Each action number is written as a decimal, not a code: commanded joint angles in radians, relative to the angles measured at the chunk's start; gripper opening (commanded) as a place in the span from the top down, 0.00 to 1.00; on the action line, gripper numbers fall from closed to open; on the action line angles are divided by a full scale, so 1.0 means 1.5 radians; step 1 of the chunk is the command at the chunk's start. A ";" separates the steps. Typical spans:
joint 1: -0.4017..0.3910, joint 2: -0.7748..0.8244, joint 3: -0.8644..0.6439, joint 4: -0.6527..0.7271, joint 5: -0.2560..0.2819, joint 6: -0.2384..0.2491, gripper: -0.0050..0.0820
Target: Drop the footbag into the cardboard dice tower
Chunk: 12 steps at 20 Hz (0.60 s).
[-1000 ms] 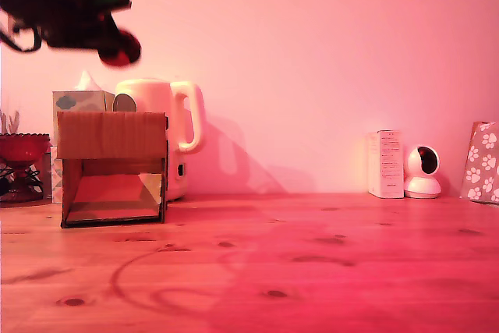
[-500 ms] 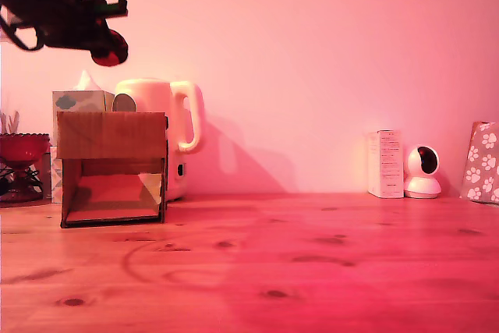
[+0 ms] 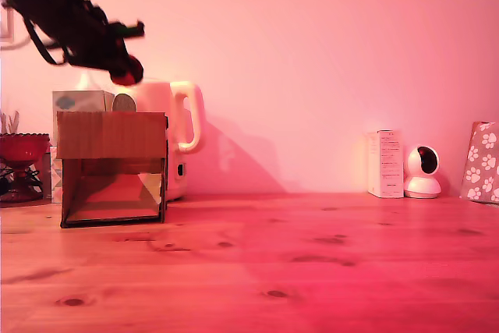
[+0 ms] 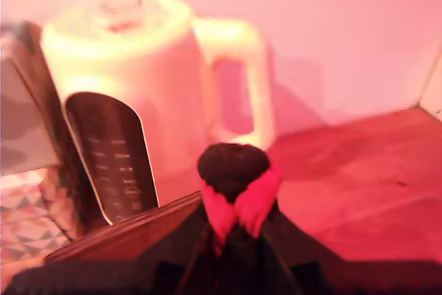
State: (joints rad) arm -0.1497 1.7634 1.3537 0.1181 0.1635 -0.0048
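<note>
Two dark jaws of the gripper (image 4: pixel 235 222) are clamped on the small soft footbag of red and black panels (image 4: pixel 233 169). In the wrist view the red panels pucker where the jaws pinch, and a black panel domes out past the tips. Judge it light and squashy, with nothing fragile about it. It should fall dead rather than bounce, though a soft skin may cling to a pad when you let go. The hold is low on the ball, so most of it sits beyond the tips. In the exterior view the footbag (image 3: pixel 126 76) hangs clear above the boxy brown corrugated cardboard dice tower (image 3: pixel 113 163), whose open top lies at about six to seven o'clock of the ball. You cannot tell how far over the opening the ball sits in depth. Behind, at about five o'clock of the ball, stands the cream plastic kettle (image 3: pixel 165 118).
</note>
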 commanded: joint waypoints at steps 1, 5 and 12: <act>0.003 0.021 0.020 0.004 0.003 0.004 0.86; 0.003 0.033 0.024 0.005 0.003 0.004 0.86; 0.002 0.033 0.024 0.017 0.010 0.022 0.11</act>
State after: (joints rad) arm -0.1486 1.7962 1.3811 0.1364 0.1741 0.0154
